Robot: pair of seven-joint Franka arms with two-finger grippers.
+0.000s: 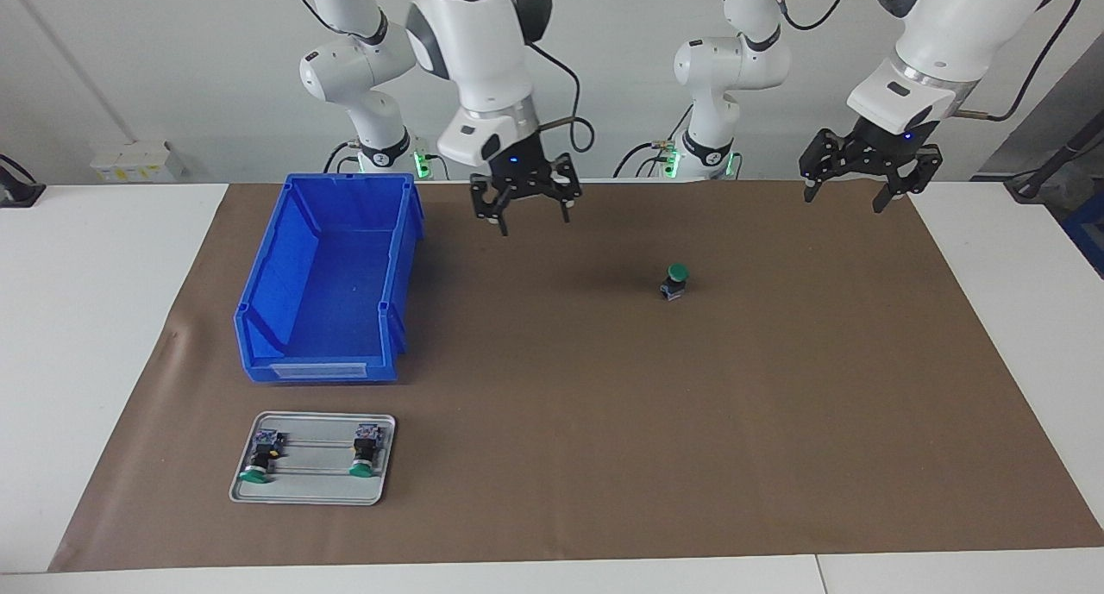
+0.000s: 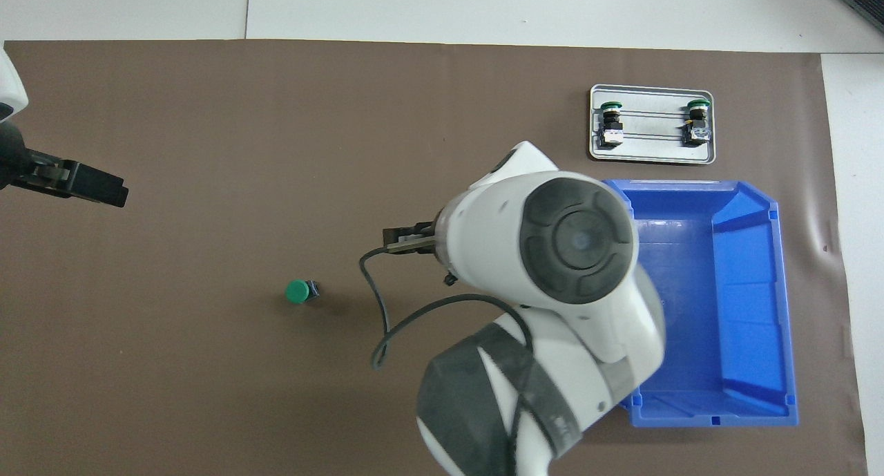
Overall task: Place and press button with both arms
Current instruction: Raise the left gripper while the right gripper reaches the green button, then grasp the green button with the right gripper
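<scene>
The button point(image 1: 675, 282) stands upright on the brown mat point(image 1: 604, 404), green cap on top, free of both grippers; the overhead view shows the button point(image 2: 299, 291) mid-mat. My left gripper point(image 1: 843, 202) hangs open and empty in the air over the mat's edge at the left arm's end, well off to the side of the button. My right gripper point(image 1: 535, 221) hangs open and empty over the mat between the button and the blue bin. From overhead the right arm hides most of its gripper, and the left gripper point(image 2: 76, 182) shows at the view's edge.
A blue bin point(image 1: 328, 275) sits empty toward the right arm's end of the mat. Farther from the robots than the bin lies a grey tray point(image 1: 315, 489) holding two more green-capped buttons on their sides. White table surrounds the mat.
</scene>
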